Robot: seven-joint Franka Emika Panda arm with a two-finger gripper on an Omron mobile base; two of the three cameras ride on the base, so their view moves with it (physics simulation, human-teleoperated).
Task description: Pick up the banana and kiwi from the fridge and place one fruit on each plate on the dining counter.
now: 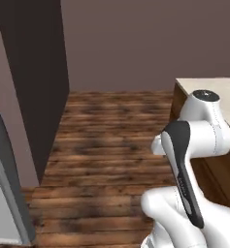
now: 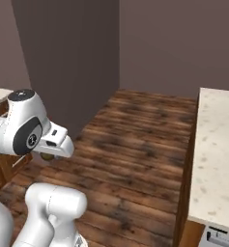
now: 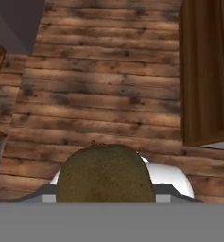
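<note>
Kiwi [image 3: 105,172]: brown, rough-skinned, oval. We find it held in the gripper [image 2: 48,155], filling the low centre of the hand view with the wooden floor [image 3: 104,85] far beneath it. In the right base view we make out only a small brown-green patch of it under the white hand. Its long axis we cannot read from either view.

Gripper: partly closed and pinching the kiwi, by our judgement, since the fruit hangs above the floor with nothing else to carry it. The fingertips themselves show on either side of the fruit.

Dining counter [image 2: 217,154]: beige speckled stone on a wooden base. We place it to the robot's right, well apart from the gripper, with open floor between. In the left base view its corner [image 1: 208,87] shows behind the arm. The kiwi must therefore travel to the right and over the counter's edge.

Plates: none found on the part of the counter we see; we cannot say which way along it they lie.

Fridge [image 1: 2,193]: we take the pale grey edge at the far left of the left base view for it. Its inside is turned from us, so the banana's place goes unrecorded.

Stage, as we judge it: kiwi in carriage, not yet set down.
</note>
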